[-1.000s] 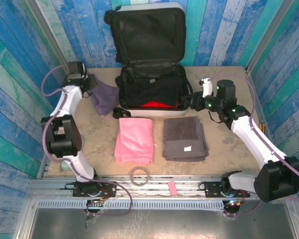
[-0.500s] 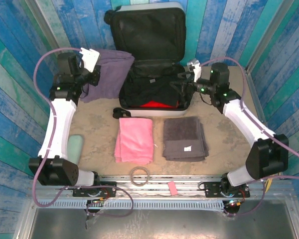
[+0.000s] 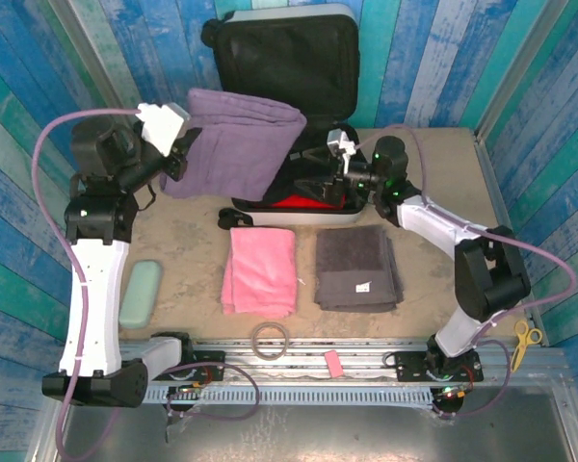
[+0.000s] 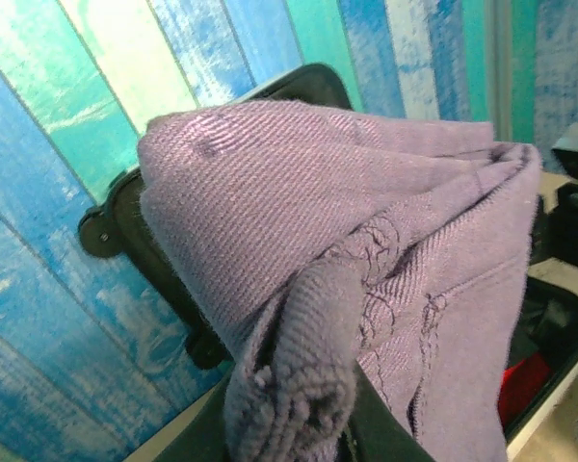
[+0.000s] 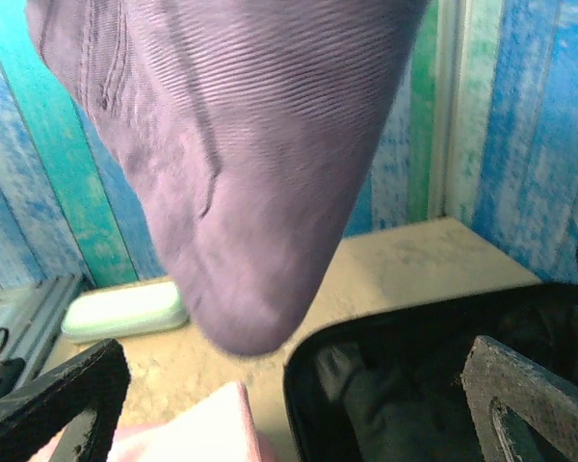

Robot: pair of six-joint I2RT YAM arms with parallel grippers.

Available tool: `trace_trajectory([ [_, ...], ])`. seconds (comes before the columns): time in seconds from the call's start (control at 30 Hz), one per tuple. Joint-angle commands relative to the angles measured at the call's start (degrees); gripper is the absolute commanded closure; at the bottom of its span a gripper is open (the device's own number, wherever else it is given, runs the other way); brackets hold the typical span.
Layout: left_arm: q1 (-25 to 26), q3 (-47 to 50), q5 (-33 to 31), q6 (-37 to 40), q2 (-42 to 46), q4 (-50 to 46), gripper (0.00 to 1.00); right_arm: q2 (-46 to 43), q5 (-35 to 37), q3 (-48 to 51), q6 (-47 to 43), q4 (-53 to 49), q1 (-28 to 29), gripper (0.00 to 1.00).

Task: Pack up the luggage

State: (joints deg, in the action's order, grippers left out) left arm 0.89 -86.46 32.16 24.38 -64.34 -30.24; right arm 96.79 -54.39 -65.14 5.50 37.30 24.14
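Top view: left gripper (image 3: 180, 146) at 10 o'clock pinches a purple towel (image 3: 241, 140) over the open luggage (image 3: 289, 58) at 12; left wrist: bunched edge may slip free; right wrist: right gripper (image 5: 289, 404) gapes empty below, sagging fold could snag its fingers (image 5: 63, 404).

Suitcase (image 3: 287, 67): white shell, black lining, black wheels.
Cloth in suitcase (image 3: 299, 202): bright red.
Purple towel (image 3: 241, 144): plain mauve, fine ribbed weave.
Pink towel (image 3: 260, 269): plain salmon pink.
Grey towel (image 3: 356, 265): dark charcoal, small white label.
Case (image 3: 140, 294): pale mint green.
Desk (image 3: 188, 260): sandy beige, mottled.
Walls (image 3: 443, 58): planks in blue, teal, turquoise, white weathered streaks.
Scissors (image 3: 527, 334): yellow handles.
Cable (image 3: 53, 192): dusty purple.
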Motion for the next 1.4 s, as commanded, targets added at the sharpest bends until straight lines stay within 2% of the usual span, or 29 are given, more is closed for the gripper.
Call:
trace_trajectory([
  [0.0, 0.34, -2.59, 4.52, -1.44, 2.51, 6.17, 1.0, 1.7, -2.64, -2.99, 4.03, 10.55, 0.85, 0.07],
  [0.33, 0.7, -0.7, 6.46, -1.94, 4.83, 7.15, 1.0, 4.53, -8.95, -7.61, 8.36, 17.09, 3.73, 0.08],
  [0.53, 0.76, 0.53, 7.09, -2.64, 5.01, 8.67, 1.0, 5.25, -10.16, -8.98, 10.52, 17.3, 4.35, 0.14],
  [0.67, 0.79, 1.78, 7.48, -3.07, 4.71, 9.8, 1.0, 5.16, -10.24, -9.99, 11.06, 15.99, 4.34, 0.28],
  [0.7, 0.78, 2.26, 7.62, -3.34, 4.75, 10.17, 1.0, 5.09, -10.29, -10.39, 11.03, 15.12, 4.19, 0.35],
  [0.77, 0.87, 3.28, 7.85, -3.69, 4.75, 10.95, 1.0, 4.77, -9.34, -11.03, 10.79, 12.64, 3.92, 0.68],
  [0.8, 0.88, 4.05, 7.97, -3.93, 4.75, 11.61, 1.0, 4.51, -8.59, -11.13, 10.76, 11.64, 3.64, 0.77],
  [0.83, 0.93, 4.79, 7.95, -4.23, 4.75, 12.18, 1.0, 4.08, -7.4, -10.92, 10.96, 10.37, 3.1, 0.85],
  [0.93, 1.21, 6.91, 8.16, -5.09, 4.75, 13.76, 1.0, 2.33, -5.28, -10.32, 11.99, 6.02, 1.13, 0.99],
  [1.07, 3.6, 11.83, 7.49, -7.44, 3.86, 17.8, 1.0, -0.74, -2.17, -10.42, 12.04, -4.91, -1.96, 1.0],
  [1.17, 7.98, 15.49, 4.27, -7.5, 1.82, 19.77, 1.0, -2.43, 0.04, -11.18, 10.25, -13.57, -3.99, 1.0],
  [1.23, 11.07, 18.59, 2.02, -8.16, -0.09, 23.17, 1.0, -2.83, 1.45, -12.09, 9.02, -18.95, -5.48, 1.0],
  [1.37, 13.93, 20.89, -0.26, -9.69, -5.93, 27.43, 1.0, -1.3, 3.15, -13.85, 9.81, -25.73, -9.04, 1.0],
])
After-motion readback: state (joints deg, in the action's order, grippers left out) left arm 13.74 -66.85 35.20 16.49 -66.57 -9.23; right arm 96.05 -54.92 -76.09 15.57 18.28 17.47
